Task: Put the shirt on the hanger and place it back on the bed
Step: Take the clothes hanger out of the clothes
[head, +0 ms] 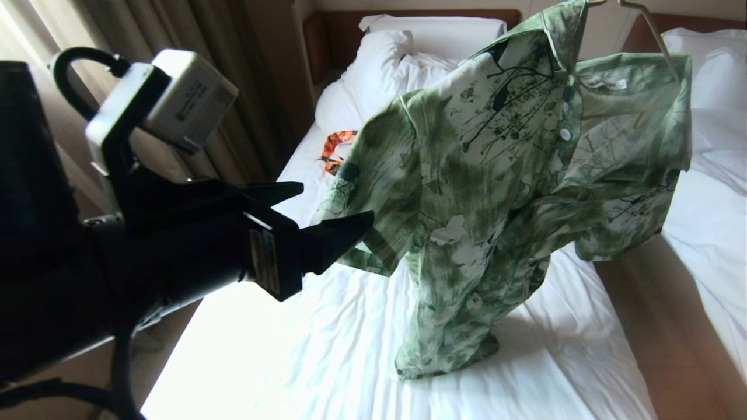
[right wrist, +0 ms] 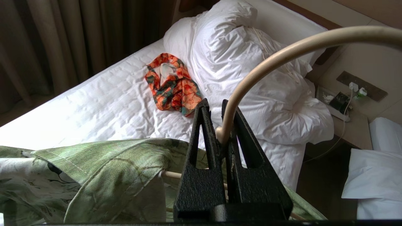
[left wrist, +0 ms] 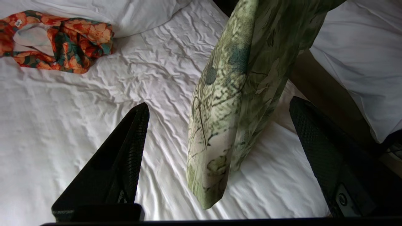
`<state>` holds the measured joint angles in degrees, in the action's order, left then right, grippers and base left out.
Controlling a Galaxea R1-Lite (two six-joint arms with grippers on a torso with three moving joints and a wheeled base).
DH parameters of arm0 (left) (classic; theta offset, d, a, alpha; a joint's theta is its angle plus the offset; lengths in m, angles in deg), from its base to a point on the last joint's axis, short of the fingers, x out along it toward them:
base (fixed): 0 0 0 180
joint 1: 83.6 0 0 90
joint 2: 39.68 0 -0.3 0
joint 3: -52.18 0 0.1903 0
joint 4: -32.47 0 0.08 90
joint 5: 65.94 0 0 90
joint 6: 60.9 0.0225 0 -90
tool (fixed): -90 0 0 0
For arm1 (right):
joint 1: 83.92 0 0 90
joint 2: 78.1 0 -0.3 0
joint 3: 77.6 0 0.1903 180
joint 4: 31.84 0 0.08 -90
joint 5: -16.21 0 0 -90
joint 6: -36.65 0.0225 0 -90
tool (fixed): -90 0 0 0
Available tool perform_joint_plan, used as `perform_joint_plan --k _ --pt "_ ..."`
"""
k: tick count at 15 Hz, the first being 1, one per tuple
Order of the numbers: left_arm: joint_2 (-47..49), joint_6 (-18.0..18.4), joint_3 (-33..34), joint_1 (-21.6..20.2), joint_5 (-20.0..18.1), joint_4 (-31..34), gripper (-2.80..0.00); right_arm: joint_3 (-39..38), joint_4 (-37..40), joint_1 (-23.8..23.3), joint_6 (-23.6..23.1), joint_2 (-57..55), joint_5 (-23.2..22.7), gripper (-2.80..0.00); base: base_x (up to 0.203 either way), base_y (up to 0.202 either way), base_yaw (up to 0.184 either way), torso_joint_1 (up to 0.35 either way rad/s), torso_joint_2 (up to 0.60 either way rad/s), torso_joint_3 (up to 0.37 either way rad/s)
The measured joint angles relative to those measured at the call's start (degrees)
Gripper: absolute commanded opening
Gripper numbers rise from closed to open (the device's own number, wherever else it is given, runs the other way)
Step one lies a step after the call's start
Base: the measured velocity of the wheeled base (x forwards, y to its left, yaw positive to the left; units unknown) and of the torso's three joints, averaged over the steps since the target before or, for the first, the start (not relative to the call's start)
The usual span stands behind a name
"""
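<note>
The short-sleeved collared shirt in green and white leafy print with thin dark branch lines and white buttons (head: 496,192) hangs in the air above the single bed with the wrinkled white sheet (head: 327,350), draped over the thin cream-white wire hanger (head: 656,35), whose slanted arm shows at one o'clock in the head view. The collar sits at the top by twelve o'clock, the button placket runs down the middle, and one sleeve spreads toward nine o'clock while the other sags toward three o'clock. The cloth is bunched and twisted below the chest, and its lower hem touches the sheet near six o'clock.

The right gripper (right wrist: 220,125) has its black fingers pressed together, pinching the curved neck of the hanger, with the shirt's collar just beneath it.

The left gripper (head: 335,207) sits at nine o'clock of the shirt in the head view, its two black fingers spread wide. In the left wrist view a sleeve hangs between the fingers without touching either.

A small crumpled garment in orange, dark green and black (left wrist: 59,44) lies on the sheet next to the big white pillows (right wrist: 251,72), well apart from the shirt.
</note>
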<state>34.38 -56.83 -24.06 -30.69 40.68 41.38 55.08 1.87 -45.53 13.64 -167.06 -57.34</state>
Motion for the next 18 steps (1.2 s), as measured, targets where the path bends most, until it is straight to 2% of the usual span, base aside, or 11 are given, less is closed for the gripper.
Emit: perform_joint_plan --k 1,2,7,12,16,18 --pt "0.94 0.14 -0.01 0.09 0.53 -0.46 0.00 0.00 0.00 0.00 0.00 0.02 0.00 -2.80 0.000 0.000 0.000 0.000 0.00 0.000" --pt "1.68 0.44 0.01 0.17 0.67 -0.64 -2.80 0.00 -0.02 0.02 -0.01 0.07 0.00 -2.80 0.000 0.000 0.000 0.000 0.00 0.000" --pt "2.98 1.16 -0.01 0.20 0.80 -2.05 -2.80 -0.02 -0.02 0.09 -0.02 0.22 0.00 -2.80 0.000 0.000 0.000 0.000 0.00 0.000" --pt "0.50 0.20 1.92 0.08 0.60 -0.76 -2.80 -0.30 -0.06 0.20 -0.05 0.24 0.04 -2.80 0.000 0.000 0.000 0.000 0.00 0.000" --pt "-1.98 -4.36 7.00 -2.06 -0.18 0.49 -2.80 0.25 -0.10 -0.05 -0.05 0.60 0.12 -2.80 0.000 0.000 0.000 0.000 0.00 0.000" --pt "-2.68 -5.07 9.01 -3.86 -2.74 0.24 -2.80 0.39 -0.09 -0.33 -0.05 0.82 0.15 -2.80 0.000 0.000 0.000 0.000 0.00 0.000"
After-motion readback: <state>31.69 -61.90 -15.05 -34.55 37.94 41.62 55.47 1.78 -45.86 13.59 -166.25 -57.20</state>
